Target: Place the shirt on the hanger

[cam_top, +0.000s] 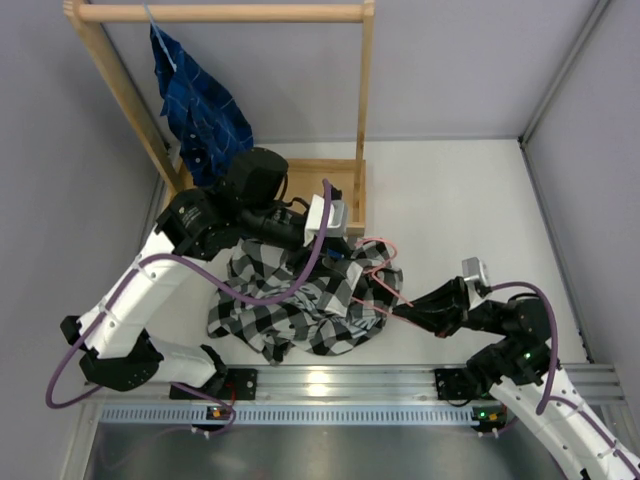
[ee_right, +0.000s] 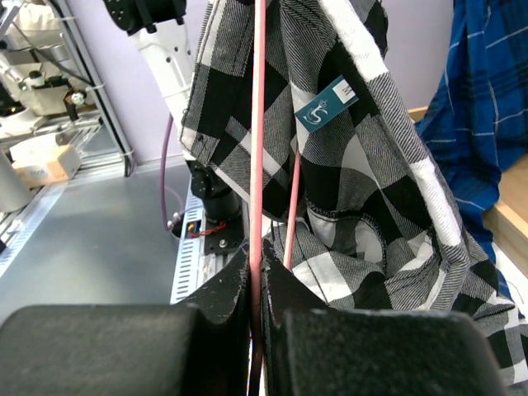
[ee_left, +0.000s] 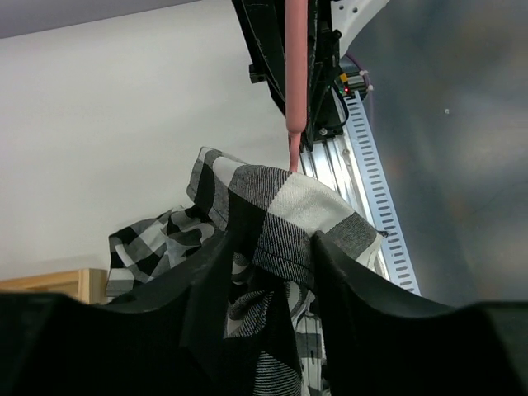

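Observation:
The black-and-white checked shirt [cam_top: 295, 300] lies bunched on the table in front of the arms, its upper part lifted. My left gripper [cam_top: 343, 243] is closing on a fold of the shirt [ee_left: 285, 219], near its collar. The pink wire hanger [cam_top: 383, 278] sticks out of the shirt's right side. My right gripper [cam_top: 402, 312] is shut on one pink wire of the hanger [ee_right: 258, 124], which runs up into the shirt [ee_right: 363, 165]. A second hanger wire goes inside the fabric. The hanger [ee_left: 295, 74] also shows in the left wrist view, above the fold.
A wooden rack [cam_top: 230, 13] stands at the back left, with a dark blue plaid shirt [cam_top: 200, 105] hanging on it, also seen in the right wrist view [ee_right: 487, 99]. The rack's wooden base [cam_top: 325, 175] lies just behind the left gripper. A metal rail [cam_top: 340, 385] runs along the near edge.

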